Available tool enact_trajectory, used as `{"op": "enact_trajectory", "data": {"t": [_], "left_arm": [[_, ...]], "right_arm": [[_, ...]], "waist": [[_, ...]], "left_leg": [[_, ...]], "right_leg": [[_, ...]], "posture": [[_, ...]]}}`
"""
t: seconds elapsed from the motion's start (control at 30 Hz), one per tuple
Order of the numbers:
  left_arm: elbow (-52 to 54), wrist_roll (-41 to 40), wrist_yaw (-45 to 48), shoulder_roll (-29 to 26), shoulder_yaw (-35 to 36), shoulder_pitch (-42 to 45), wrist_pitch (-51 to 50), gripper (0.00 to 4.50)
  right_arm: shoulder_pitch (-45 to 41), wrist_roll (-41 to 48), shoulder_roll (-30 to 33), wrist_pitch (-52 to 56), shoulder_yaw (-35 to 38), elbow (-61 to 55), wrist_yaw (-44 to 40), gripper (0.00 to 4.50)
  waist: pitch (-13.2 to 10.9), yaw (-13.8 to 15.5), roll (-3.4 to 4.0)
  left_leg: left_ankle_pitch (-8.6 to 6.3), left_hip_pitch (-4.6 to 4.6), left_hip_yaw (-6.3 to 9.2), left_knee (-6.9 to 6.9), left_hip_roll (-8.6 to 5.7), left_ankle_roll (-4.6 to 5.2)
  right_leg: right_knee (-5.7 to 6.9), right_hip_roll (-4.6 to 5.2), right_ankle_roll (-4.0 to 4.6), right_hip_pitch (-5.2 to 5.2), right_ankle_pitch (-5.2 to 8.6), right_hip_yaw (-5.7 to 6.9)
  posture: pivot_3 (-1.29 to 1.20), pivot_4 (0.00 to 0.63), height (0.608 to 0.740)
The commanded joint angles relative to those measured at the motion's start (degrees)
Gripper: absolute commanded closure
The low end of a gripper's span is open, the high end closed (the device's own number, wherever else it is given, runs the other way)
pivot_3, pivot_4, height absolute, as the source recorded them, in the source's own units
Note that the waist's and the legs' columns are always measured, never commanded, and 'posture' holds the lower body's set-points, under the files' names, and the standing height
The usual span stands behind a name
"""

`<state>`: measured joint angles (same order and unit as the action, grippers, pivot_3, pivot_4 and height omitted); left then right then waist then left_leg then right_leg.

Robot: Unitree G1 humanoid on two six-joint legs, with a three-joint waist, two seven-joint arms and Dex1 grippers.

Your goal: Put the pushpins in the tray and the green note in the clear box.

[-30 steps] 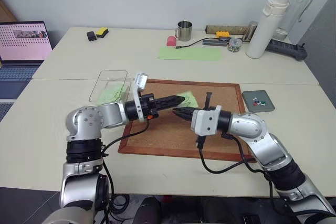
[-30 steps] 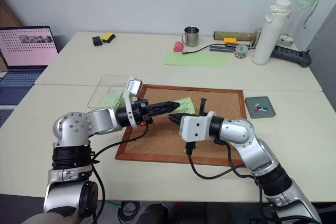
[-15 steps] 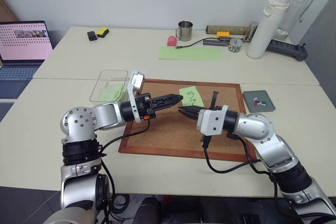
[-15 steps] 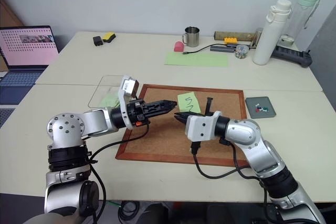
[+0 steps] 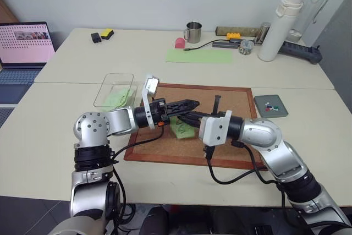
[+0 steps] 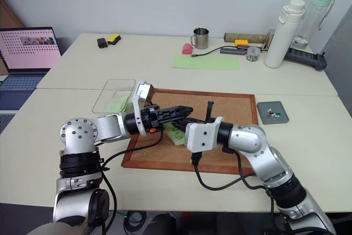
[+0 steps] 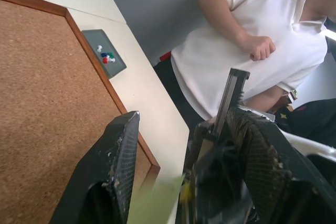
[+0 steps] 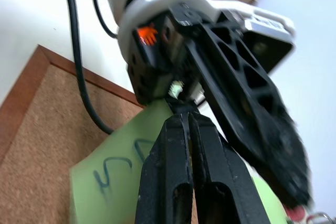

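The clear box [image 5: 114,89] sits on the table behind the left gripper [image 5: 190,103], near that arm's wrist, with a pale green sheet showing through it. The left gripper points level toward the right over the cork board [image 5: 236,103], its two black fingers [image 7: 116,166] spread apart and closed on nothing. Just below and in front of its fingertips hangs the green note [image 5: 182,128], tilted above the cork, its black squiggles facing the right wrist camera. The right gripper [image 8: 181,118] points the opposite way, fingers pressed together, pinching the note's top edge; its tips lie close under the left gripper's fingers. Well to the right of the right gripper, beyond the board's frame, the dark-grey tray [image 5: 270,105] holds the pushpins [image 5: 268,105] in a small cluster.
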<state>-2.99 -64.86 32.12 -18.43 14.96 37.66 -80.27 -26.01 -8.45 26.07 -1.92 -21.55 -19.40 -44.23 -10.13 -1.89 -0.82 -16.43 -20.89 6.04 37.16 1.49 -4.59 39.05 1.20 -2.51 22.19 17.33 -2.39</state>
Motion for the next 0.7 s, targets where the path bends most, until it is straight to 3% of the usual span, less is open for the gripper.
{"op": "enact_trajectory", "data": {"t": [0.03, 0.33, 0.53, 0.7], "left_arm": [[0.2, 0.6, 1.7, -2.1, -0.5, 0.6, 1.0, 1.68], [1.1, 0.6, 5.1, -9.1, 2.2, -0.5, 2.9, 1.68], [5.7, 9.7, 14.5, -16.3, -5.9, -3.7, 13.5, 1.68], [4.5, 13.5, 18.1, -17.3, -8.8, -3.6, 18.0, 1.68]], "right_arm": [[-1.0, -0.2, -0.2, -0.4, 1.0, -2.2, 0.5, 4.5], [-0.4, 1.3, 1.1, 2.0, 4.9, -4.1, 1.5, 4.5], [-0.9, 3.1, 0.8, 4.5, 6.5, -6.1, 0.9, 4.5], [-0.2, 3.5, 1.3, 4.9, 6.7, -6.1, 1.0, 4.5]], "waist": [[0.0, 0.0, 0.0], [0.0, 0.0, -0.01], [0.0, 0.0, -0.01], [0.0, 0.1, -0.03]], "left_leg": [[0.0, 0.0, 0.0, 0.0, 0.0, 0.0], [0.0, 0.0, 0.02, -0.03, 0.0, 0.0], [0.06, 0.0, 0.01, -0.12, 0.0, -0.12], [0.07, 0.0, 0.0, -0.11, -0.03, -0.14]], "right_leg": [[0.0, 0.0, 0.0, 0.0, 0.0, 0.0], [0.0, 0.0, 0.0, 0.02, 0.0, 0.0], [-0.02, 0.0, 0.0, 0.05, 0.0, 0.0], [-0.02, 0.01, 0.0, 0.03, 0.0, 0.0]], "posture": [[0.0, 0.15, 0.74], [0.0, 0.15, 0.74], [0.0, 0.15, 0.74], [0.0, 0.15, 0.74]]}}
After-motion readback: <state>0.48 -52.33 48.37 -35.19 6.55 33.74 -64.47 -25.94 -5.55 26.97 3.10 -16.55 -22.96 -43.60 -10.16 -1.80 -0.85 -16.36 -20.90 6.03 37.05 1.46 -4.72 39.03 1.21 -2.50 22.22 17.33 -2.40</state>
